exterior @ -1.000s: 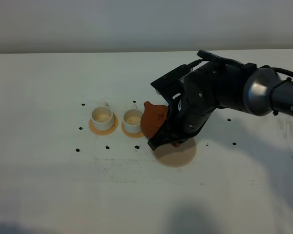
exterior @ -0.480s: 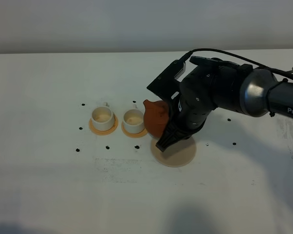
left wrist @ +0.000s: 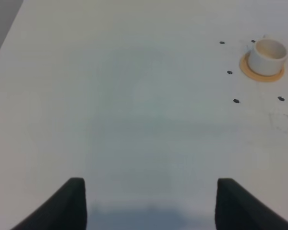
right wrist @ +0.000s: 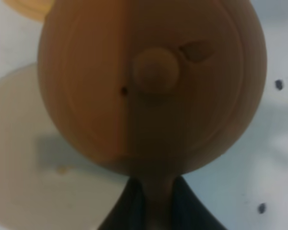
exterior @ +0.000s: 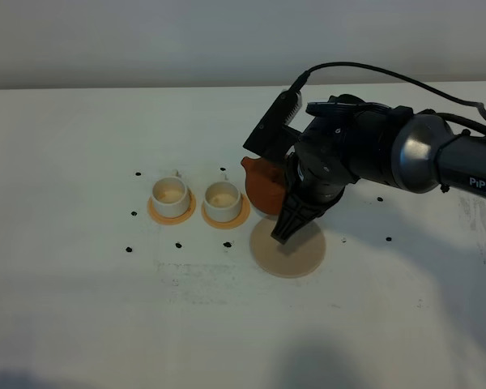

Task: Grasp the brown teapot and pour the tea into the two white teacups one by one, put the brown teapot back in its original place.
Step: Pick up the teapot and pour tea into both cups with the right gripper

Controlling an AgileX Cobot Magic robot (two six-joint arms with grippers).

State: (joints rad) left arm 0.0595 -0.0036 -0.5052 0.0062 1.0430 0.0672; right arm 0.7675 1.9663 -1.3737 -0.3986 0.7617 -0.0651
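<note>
My right gripper [exterior: 287, 217] is shut on the loop handle of the brown teapot [exterior: 263, 188], which it holds about level just above the table. In the right wrist view the teapot [right wrist: 151, 86] fills the frame from above, with the lid and knob on and the fingers [right wrist: 134, 206] clamped on the handle. It hangs over the edge of the beige disc [exterior: 296, 255] that faces the cups. The two white teacups [exterior: 170, 196] [exterior: 222, 200] stand to its left on orange coasters. The tea is out of view. My left gripper [left wrist: 151, 206] is open over bare table, far from the left teacup [left wrist: 268, 55].
Small black dots [exterior: 178, 245] mark the white table [exterior: 81, 146] around the cups and the disc. The left cup's orange coaster [left wrist: 261, 74] shows in the left wrist view, and a sliver of another coaster [right wrist: 29, 7] shows beside the teapot.
The teapot was tipped towards the right teacup. It has now swung back to level and drawn slightly away from the cup. The right wrist has rotated with it.
</note>
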